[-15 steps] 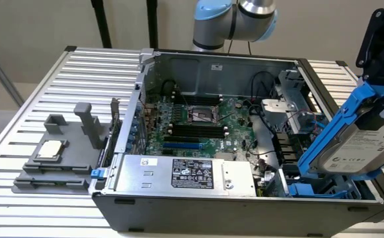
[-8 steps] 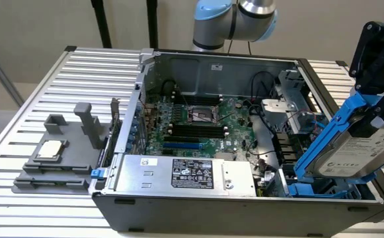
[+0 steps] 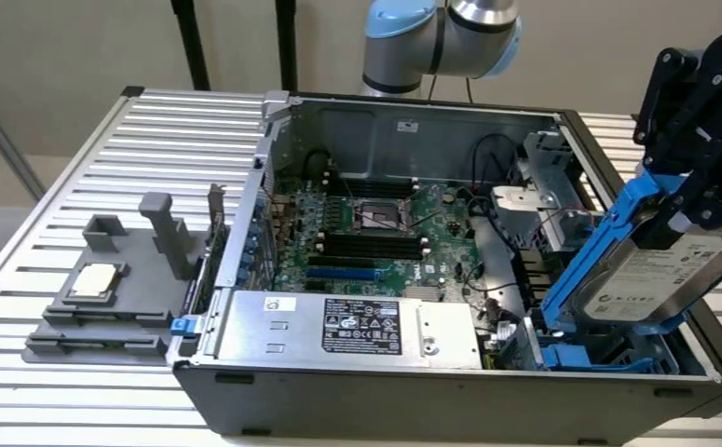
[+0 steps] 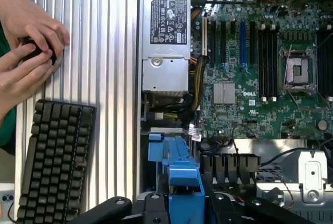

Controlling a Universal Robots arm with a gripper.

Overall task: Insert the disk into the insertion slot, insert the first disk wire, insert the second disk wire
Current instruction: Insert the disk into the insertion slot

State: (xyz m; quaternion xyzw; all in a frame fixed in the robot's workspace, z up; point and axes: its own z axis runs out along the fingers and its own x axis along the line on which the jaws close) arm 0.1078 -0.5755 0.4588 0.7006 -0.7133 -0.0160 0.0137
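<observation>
The exterior view looks down at a slant on the whole open computer case [image 3: 460, 396] from moderate range. The wrist view looks straight down, nearer. Both share the power supply [image 3: 348, 326] and motherboard [image 3: 374, 223].

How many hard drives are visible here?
1. The hard drive, in its blue frame, hangs tilted in the jaws of the gripper over the computer case, at the exterior view's right. Others may be hidden inside.

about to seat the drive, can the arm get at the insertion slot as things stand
Likely yes: the jaws are shut on the disk, held tilted right over the insertion slot, with nothing visible lying between them.
</observation>
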